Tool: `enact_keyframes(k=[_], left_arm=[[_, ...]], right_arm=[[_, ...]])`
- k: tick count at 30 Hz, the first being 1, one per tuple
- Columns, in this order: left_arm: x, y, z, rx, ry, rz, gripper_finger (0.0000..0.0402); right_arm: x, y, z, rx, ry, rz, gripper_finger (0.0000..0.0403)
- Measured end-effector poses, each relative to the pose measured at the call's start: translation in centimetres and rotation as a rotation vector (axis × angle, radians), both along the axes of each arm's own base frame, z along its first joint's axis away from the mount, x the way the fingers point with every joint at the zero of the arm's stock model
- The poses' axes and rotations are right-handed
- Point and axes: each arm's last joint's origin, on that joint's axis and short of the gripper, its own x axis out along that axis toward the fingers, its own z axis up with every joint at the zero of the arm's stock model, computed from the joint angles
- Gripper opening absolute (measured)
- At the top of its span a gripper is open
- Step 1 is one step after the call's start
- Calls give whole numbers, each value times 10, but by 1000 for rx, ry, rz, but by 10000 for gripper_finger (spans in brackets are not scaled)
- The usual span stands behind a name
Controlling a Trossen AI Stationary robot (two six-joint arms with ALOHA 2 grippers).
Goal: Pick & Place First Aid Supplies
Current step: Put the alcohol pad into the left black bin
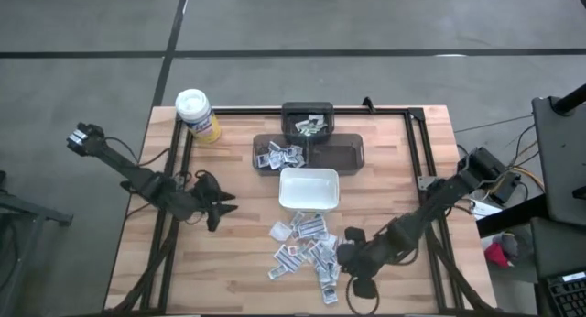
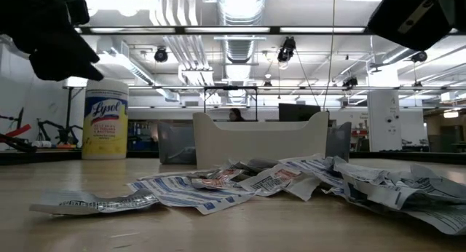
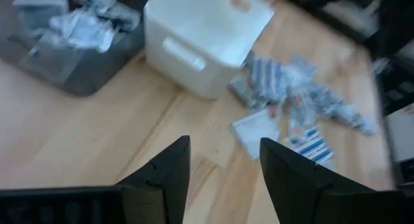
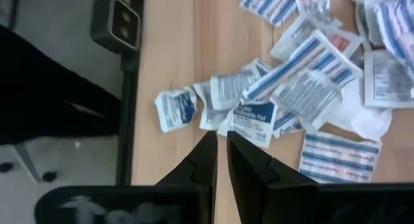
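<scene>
Lower centre of the high view, small flat white-and-blue packets overlap, edges hidden; right gripper nearly closed, empty; left gripper open, empty.

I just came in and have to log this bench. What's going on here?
A two-armed robot is sorting first aid packets, which lie in a loose heap on the wooden table in front of an empty white dish. The right gripper hangs over the heap's edge, fingers nearly shut with nothing between them. The left gripper waits open off to the side. Some packets already lie in two of the dark bins behind the dish.
</scene>
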Motion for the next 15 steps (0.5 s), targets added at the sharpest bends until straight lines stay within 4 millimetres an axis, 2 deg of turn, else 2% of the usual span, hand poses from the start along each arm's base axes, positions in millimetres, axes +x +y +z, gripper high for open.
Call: enact_keyframes(k=[8,15], left_arm=[[-4,2,4,42,-84,-69,177],[-6,2,5,134,-78,-161,177]], right_arm=[[11,9,-10,-59,116,8,34],[14,13,-20,40,217,-117,65]])
